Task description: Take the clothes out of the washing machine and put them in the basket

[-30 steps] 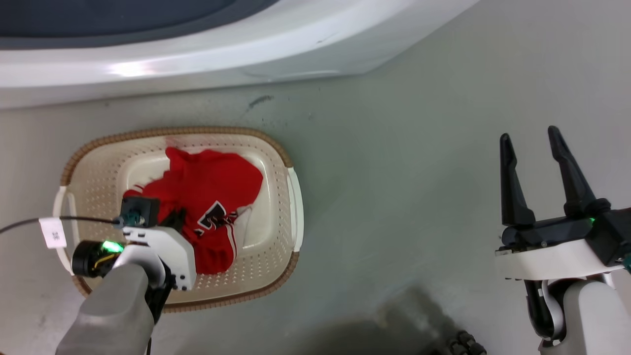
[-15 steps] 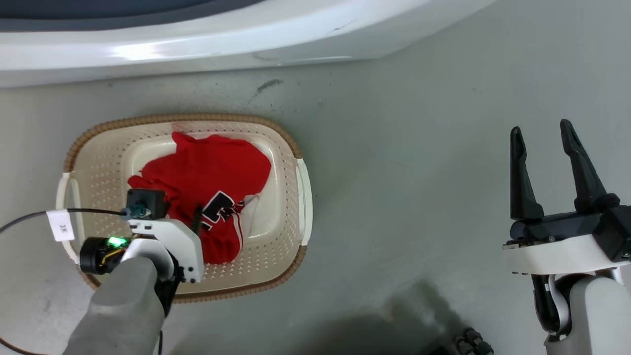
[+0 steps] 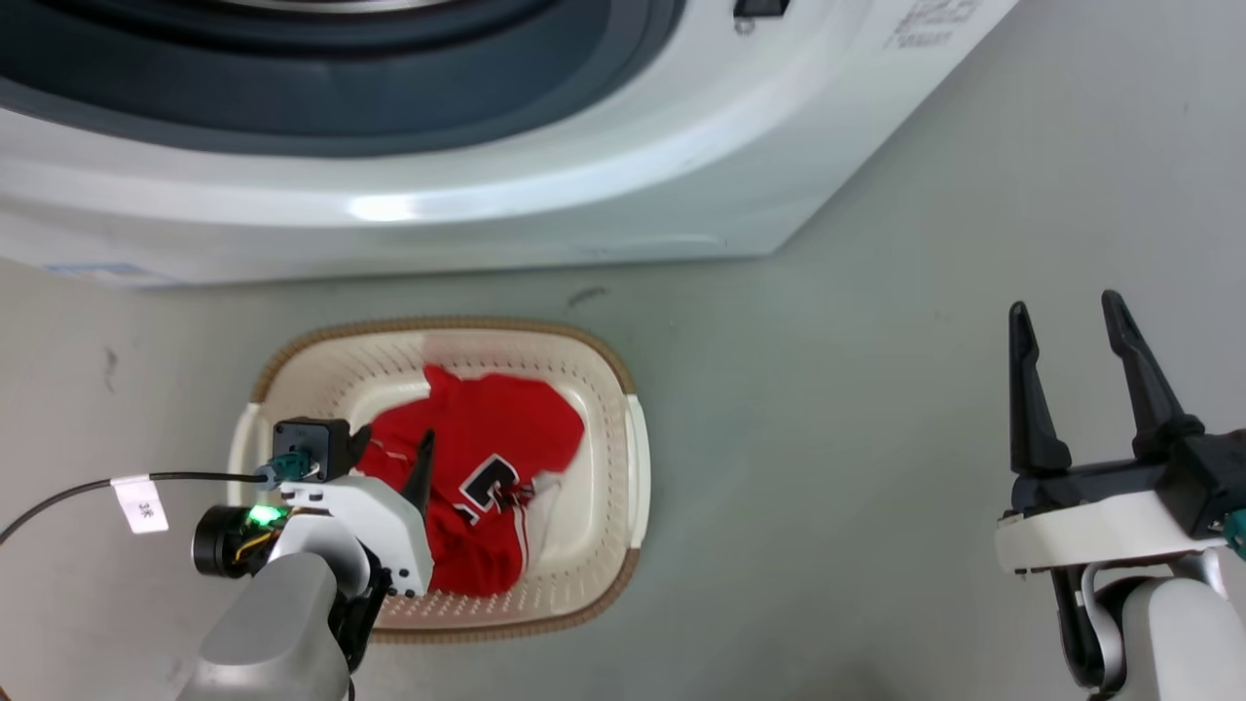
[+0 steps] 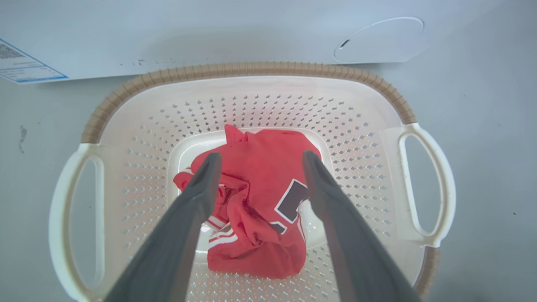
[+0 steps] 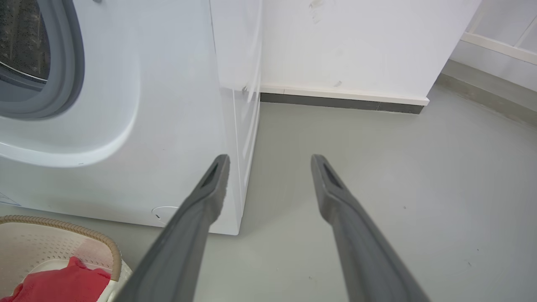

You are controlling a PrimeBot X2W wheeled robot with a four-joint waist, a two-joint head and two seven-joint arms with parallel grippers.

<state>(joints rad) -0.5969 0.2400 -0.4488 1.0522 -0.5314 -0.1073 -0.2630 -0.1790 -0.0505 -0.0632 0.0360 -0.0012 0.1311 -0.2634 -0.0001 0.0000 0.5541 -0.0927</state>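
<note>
Your left gripper hangs over the basket, its fingers spread with nothing between them. The clothes lie crumpled on the basket's bottom, clear of both fingers (let go, I judge). Since a second ago the head camera has tipped up, bringing the porthole rim of the washing machine into that view; the red heap looks unmoved. So this load is delivered, and the drum wants checking next. Your right gripper, spread and empty, waits well apart over the floor. Its wrist view catches a slice of the drum that the head view misses; whether anything remains inside, you cannot tell.
</note>
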